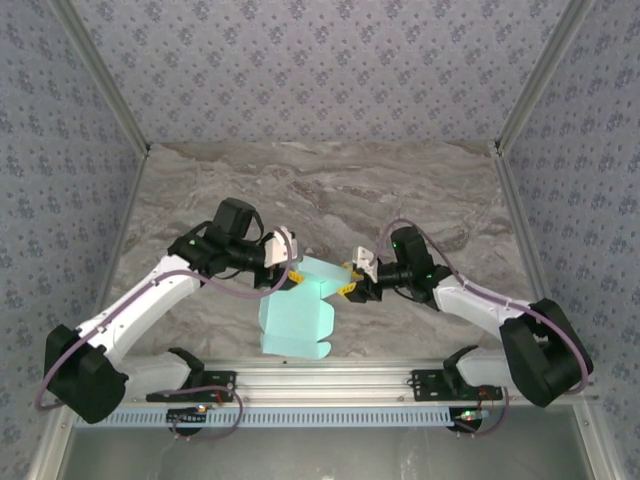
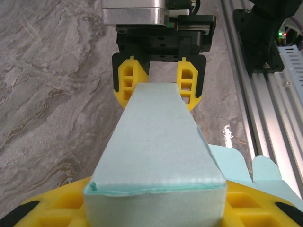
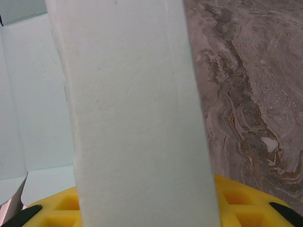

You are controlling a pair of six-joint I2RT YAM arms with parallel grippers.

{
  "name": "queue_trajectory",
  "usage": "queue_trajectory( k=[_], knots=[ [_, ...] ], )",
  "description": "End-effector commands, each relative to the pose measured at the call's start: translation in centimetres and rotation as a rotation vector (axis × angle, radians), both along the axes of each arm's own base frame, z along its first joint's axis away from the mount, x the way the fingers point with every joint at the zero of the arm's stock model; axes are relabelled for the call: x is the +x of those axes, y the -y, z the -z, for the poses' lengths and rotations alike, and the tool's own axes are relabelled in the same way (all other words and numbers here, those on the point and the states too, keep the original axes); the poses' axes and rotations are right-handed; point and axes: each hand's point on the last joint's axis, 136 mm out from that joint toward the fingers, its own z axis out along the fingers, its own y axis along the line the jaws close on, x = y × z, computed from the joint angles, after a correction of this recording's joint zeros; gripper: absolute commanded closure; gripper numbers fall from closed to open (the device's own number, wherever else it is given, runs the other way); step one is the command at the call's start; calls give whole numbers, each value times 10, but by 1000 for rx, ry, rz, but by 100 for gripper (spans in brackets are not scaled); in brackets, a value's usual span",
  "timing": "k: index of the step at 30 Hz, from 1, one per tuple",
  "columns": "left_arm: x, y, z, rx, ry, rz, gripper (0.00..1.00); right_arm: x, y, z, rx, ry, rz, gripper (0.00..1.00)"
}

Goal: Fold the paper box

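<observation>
The paper box (image 1: pixel 298 312) is light aqua card, partly folded, and hangs between my two grippers above the table's near middle. Its loose flaps and tabs droop toward the front rail. My left gripper (image 1: pixel 283 268) is shut on the box's left end. In the left wrist view the folded box body (image 2: pixel 158 146) runs from my left gripper (image 2: pixel 154 208) away to the right gripper (image 2: pixel 157 80), whose yellow fingers (image 2: pixel 127 81) flank the far end. My right gripper (image 1: pixel 349 280) is shut on that end. In the right wrist view a box panel (image 3: pixel 137 118) stands between the right gripper (image 3: pixel 147 213) fingers.
The grey marble tabletop (image 1: pixel 320 190) lies under the box, with patterned walls on three sides. An aluminium rail (image 1: pixel 330 378) carrying both arm bases runs along the near edge, also visible as the rail (image 2: pixel 255 94) at the right of the left wrist view.
</observation>
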Motion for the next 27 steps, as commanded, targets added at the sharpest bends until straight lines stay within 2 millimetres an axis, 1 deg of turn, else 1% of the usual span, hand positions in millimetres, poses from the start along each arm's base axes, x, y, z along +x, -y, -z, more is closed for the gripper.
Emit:
queue_trajectory(
  k=[1,4,8,11,12,13,14,15,16,18,19,20,21,22,23,24,26,27],
  knots=[
    [-4,8,3,21,-46,8,67,20,-4,-15,60,-36,80,46],
    [14,8,3,22,-65,-89,66,9,-2,-8,57,-63,20,28],
    [29,9,-8,-58,-110,-158,66,8,5,-3,50,-65,38,21],
    [40,5,-12,-87,-128,-208,66,19,10,-4,46,-66,107,19],
    [47,3,-11,-89,-136,-241,66,30,15,-4,29,-59,175,18],
    [56,-1,-9,-87,-147,-288,67,45,23,-4,6,-64,285,16],
    [65,-5,-7,-82,-161,-342,67,53,29,-7,-1,-70,344,14],
    [78,-9,-4,-83,-175,-422,67,59,34,-14,5,-48,397,10],
    [91,-13,0,-87,-200,-508,67,67,42,-21,15,-28,474,1],
    [110,-20,5,-117,-244,-662,67,83,59,-38,44,-25,637,0],
    [116,-20,3,-161,-262,-705,67,92,70,-47,60,-51,742,0],
    [119,-19,1,-209,-271,-729,67,100,81,-54,79,-93,847,0],
    [125,-19,-3,-272,-277,-766,67,108,97,-61,111,-175,989,0],
    [131,-22,-6,-327,-279,-815,67,113,125,-62,149,-299,1217,0],
    [137,-26,-9,-364,-278,-857,67,111,150,-62,221,-446,1424,0],
    [143,-30,-11,-396,-270,-900,66,102,162,-56,273,-621,1517,0],
    [152,-38,-12,-445,-260,-979,66,96,148,-60,418,-836,1434,0],
    [157,-43,-11,-474,-260,-1024,66,90,144,-51,503,-990,1448,0]
  ],
)
